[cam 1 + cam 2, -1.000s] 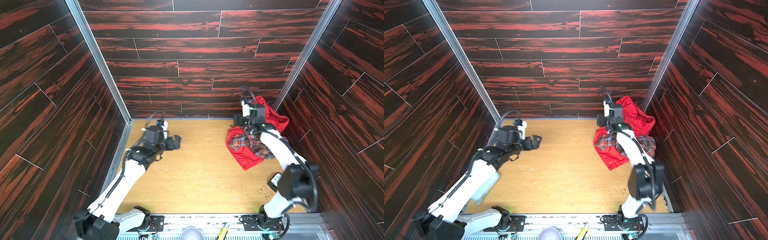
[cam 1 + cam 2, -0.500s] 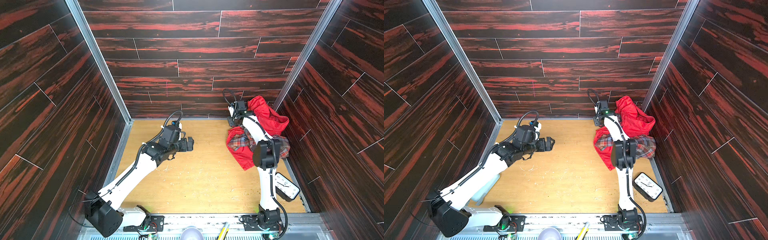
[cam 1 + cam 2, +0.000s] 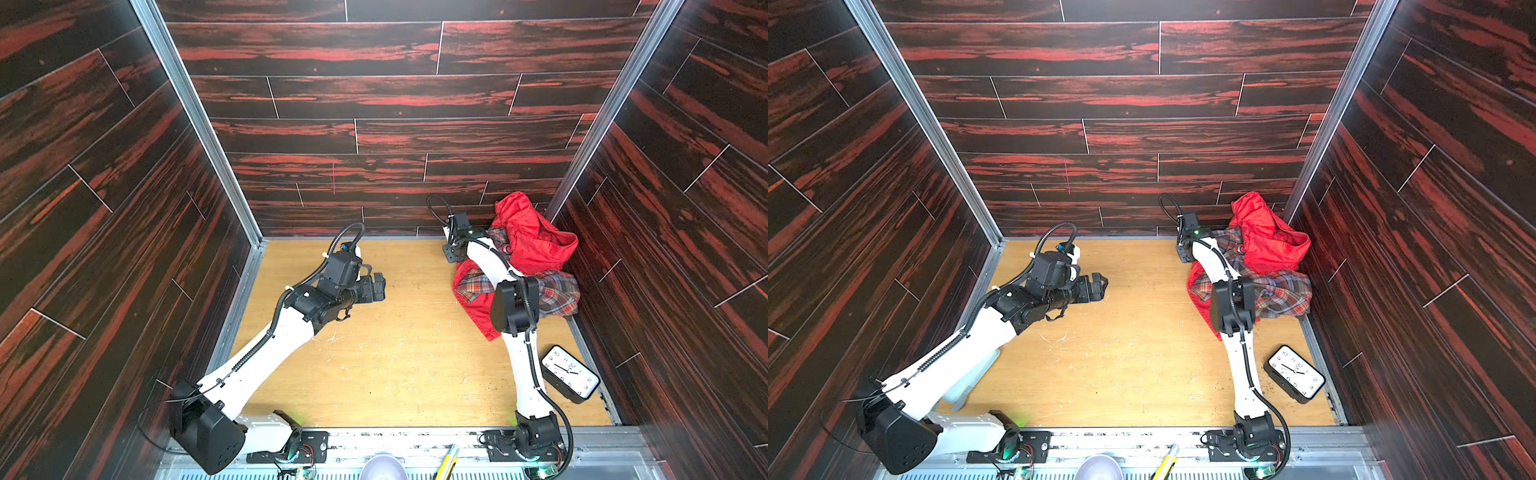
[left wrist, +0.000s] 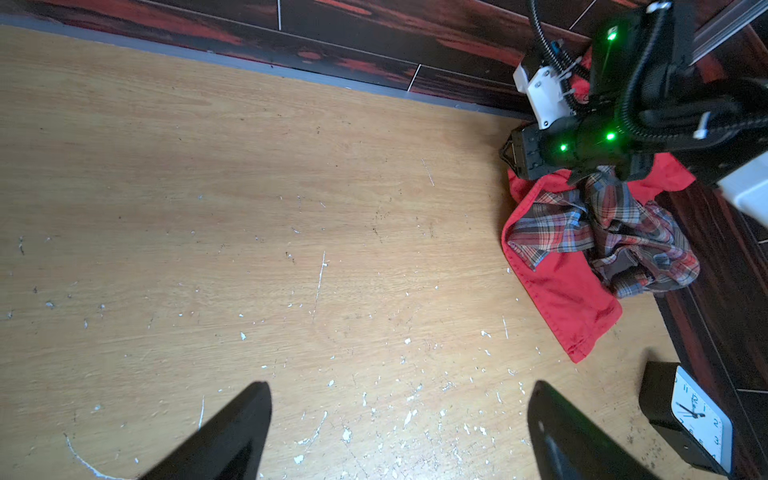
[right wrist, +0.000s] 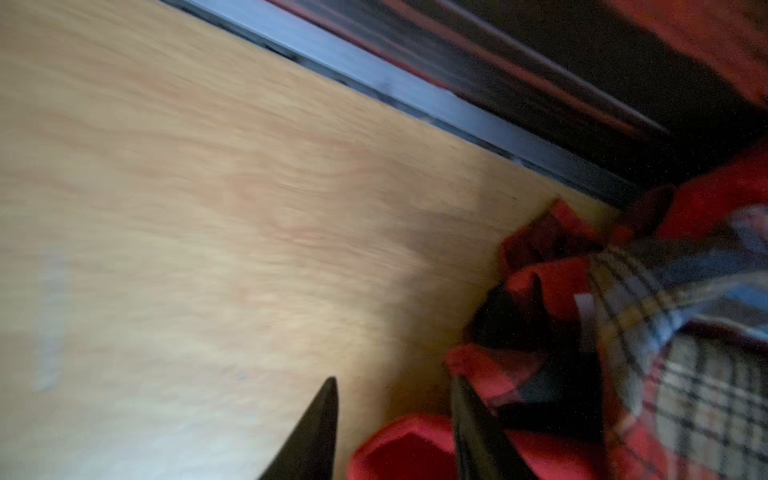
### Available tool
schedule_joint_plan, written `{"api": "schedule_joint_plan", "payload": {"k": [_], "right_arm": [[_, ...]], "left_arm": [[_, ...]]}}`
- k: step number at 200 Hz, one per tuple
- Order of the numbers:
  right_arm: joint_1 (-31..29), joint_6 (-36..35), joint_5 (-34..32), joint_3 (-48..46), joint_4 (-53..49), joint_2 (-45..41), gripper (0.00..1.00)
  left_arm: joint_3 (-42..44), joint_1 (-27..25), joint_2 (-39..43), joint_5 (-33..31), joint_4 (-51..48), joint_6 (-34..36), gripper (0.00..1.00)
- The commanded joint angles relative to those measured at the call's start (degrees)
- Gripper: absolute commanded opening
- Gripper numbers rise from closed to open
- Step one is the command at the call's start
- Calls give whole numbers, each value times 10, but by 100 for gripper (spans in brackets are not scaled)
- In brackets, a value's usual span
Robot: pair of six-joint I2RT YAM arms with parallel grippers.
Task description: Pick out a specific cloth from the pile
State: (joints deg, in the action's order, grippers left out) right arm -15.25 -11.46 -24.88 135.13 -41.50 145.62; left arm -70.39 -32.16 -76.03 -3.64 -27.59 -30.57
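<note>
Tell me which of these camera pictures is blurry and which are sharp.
Right wrist view: motion-smeared all over, the checked cloth and table grain soft. Left wrist view: crisp, the clock face readable. Both top views: sharp, walls splayed by the wide lens.

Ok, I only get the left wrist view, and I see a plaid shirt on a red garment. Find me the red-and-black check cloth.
Observer: The right wrist view has it: the check cloth pokes out from under the plaid shirt.
Operator: Give me the right gripper.
Observer: The right gripper is open, with one fingertip at the cloth's edge.
Operator: Confirm a label.
Observer: A small white label shows on it, beside the shirt.
</note>
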Motion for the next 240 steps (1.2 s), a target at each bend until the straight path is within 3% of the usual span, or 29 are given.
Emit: {"api": "schedule_joint_plan", "payload": {"k": [1,104,115,145,149,240], "right_arm": [[1,-8,-54,19,11,35,42],[2,-38,-118,33,63,73,39],[3,-40,-117,35,66,75,35],[7,-39,-117,37,68,75,3],[8,-38,-116,38,67,74,0],[27,14,33,82,69,-69,0]], "left_arm": [[15,-1,15,-8,1,-19,99],[19,-1,27,-18,-12,-19,99],[19,-1,27,-18,-14,-19,99],[19,-1,31,-22,-17,-18,99],[19,-1,32,-24,-18,-18,99],[25,-1,28,-19,-8,-23,99]]}}
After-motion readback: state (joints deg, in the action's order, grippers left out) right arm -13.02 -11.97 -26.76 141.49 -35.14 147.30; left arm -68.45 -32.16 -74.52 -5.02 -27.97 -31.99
